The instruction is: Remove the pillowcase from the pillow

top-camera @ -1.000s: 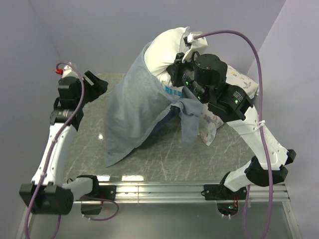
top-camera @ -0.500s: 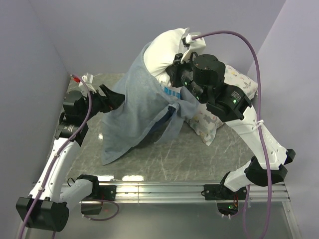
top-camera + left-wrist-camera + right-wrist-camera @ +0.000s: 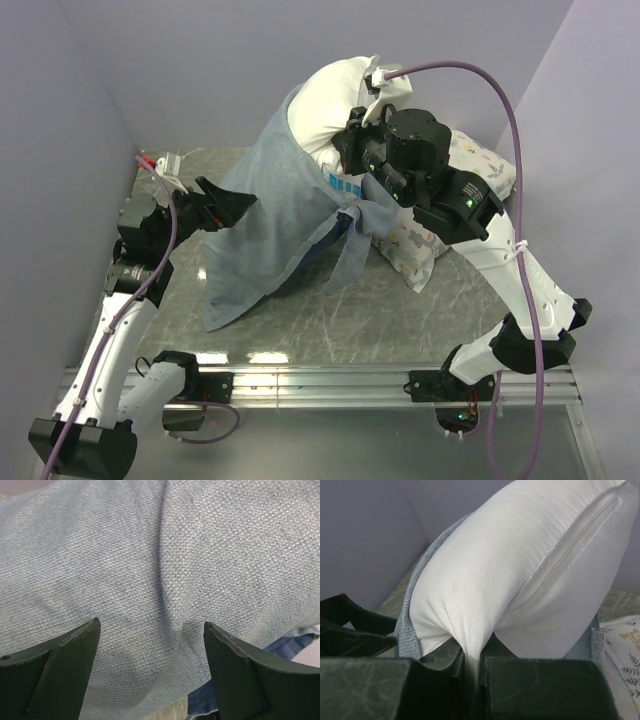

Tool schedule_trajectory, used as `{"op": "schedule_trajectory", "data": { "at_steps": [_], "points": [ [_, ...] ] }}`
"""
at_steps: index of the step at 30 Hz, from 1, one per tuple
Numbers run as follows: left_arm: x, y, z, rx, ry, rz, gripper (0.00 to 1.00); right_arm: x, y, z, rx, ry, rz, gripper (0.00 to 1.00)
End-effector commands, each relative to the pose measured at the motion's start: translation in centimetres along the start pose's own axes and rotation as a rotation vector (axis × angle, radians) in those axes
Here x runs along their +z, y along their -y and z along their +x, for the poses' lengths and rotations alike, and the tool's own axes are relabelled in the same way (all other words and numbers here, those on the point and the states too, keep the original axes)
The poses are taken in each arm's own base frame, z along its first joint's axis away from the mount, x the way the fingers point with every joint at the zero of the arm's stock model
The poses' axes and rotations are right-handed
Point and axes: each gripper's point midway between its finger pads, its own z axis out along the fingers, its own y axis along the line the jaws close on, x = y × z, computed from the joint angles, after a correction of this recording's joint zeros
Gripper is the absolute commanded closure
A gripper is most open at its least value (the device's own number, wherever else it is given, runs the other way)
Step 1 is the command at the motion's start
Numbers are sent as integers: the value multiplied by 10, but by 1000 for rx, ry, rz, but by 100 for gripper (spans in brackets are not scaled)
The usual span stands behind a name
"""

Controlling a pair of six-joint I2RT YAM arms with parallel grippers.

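Note:
The plain white pillow (image 3: pixel 335 90) is held up above the table, its upper end out of the grey-blue pillowcase (image 3: pixel 270 220), which hangs from it down to the table. My right gripper (image 3: pixel 352 140) is shut on a pinch of the pillow's white cloth (image 3: pixel 475 645). My left gripper (image 3: pixel 235 203) is open, its fingers (image 3: pixel 65 665) spread right against the pillowcase's left side (image 3: pixel 160 580), not closed on it. The blue-and-white label (image 3: pixel 345 184) shows at the case's opening, with the darker inner flap (image 3: pixel 290 647) below.
A smaller white pillow with a leaf print (image 3: pixel 480 165) lies behind and under my right arm. The grey marbled table top (image 3: pixel 400 310) has a metal rail (image 3: pixel 320 380) at the near edge. Purple walls close in left and behind.
My left arm has swung right and forward from the table's left side until its open gripper reaches the pillowcase's left side. The loose front flap of the case has shifted. My right arm holds still.

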Motion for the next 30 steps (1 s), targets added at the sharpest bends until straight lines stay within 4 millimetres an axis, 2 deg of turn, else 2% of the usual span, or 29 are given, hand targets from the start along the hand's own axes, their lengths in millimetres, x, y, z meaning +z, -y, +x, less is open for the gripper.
{"op": "schedule_trajectory", "data": {
  "at_steps": [1,6,10,12,14,16,17,18,20,21,22,24,26,27,28,29,30],
  "points": [
    [0,19,-3,43,-3,98,11,-7,-6,-48,77,164,-31,100],
    [4,12,4,38,-23,89,11,-6,-6,-47,76,163,-30,100],
    [13,5,5,30,-29,81,18,-6,-7,-47,78,163,-33,100],
    [16,2,7,25,-35,74,33,-5,-8,-47,77,161,-32,100],
    [18,-3,8,20,-37,54,58,-5,-7,-50,76,166,-27,100],
    [20,-7,1,32,-11,24,77,-4,-5,-50,71,165,-17,100],
    [19,-14,3,16,-25,-19,98,-5,-4,-50,70,166,-11,100],
    [21,-17,-5,22,-9,-58,100,-5,-2,-51,68,167,-2,100],
    [23,-46,-23,8,61,-239,100,-7,3,-52,69,170,24,100],
    [26,-62,-30,6,60,-336,100,-10,6,-54,75,176,32,100],
    [22,-88,-45,14,122,-491,100,-11,8,-55,80,177,43,100],
    [28,-117,-60,7,121,-638,100,-16,15,-60,96,180,66,100],
    [31,-131,-73,15,137,-689,100,-22,19,-65,100,192,74,100],
    [35,-135,-89,31,173,-723,100,-24,21,-66,100,196,81,100],
    [31,-143,-95,38,184,-777,100,-30,26,-70,104,205,90,100],
    [22,-157,-110,46,218,-838,100,-32,29,-68,101,201,102,100],
    [27,-157,-123,44,222,-829,100,-40,36,-73,110,220,114,100]
  ]
}}
